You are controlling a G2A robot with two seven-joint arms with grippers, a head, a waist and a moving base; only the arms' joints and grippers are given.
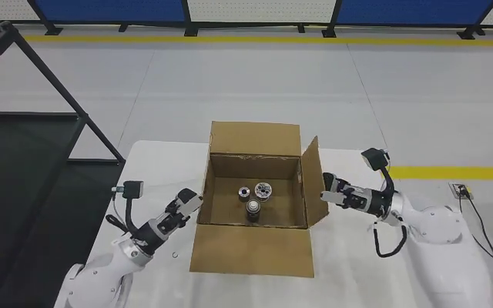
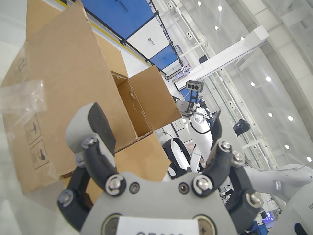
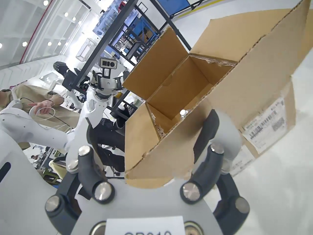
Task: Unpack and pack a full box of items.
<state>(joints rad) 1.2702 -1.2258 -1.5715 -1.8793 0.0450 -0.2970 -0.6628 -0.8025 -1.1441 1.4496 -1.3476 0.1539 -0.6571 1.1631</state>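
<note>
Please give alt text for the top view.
An open brown cardboard box stands on a white table, with three small round metal parts on its floor. The left gripper is beside its left wall, the right gripper at its right flap.

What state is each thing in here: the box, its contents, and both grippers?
Box: open at the top.
Three small items: inside, on the box floor.
Left gripper: open, empty, at the box's left side.
Right gripper: open, empty, at the box's right side.
</note>
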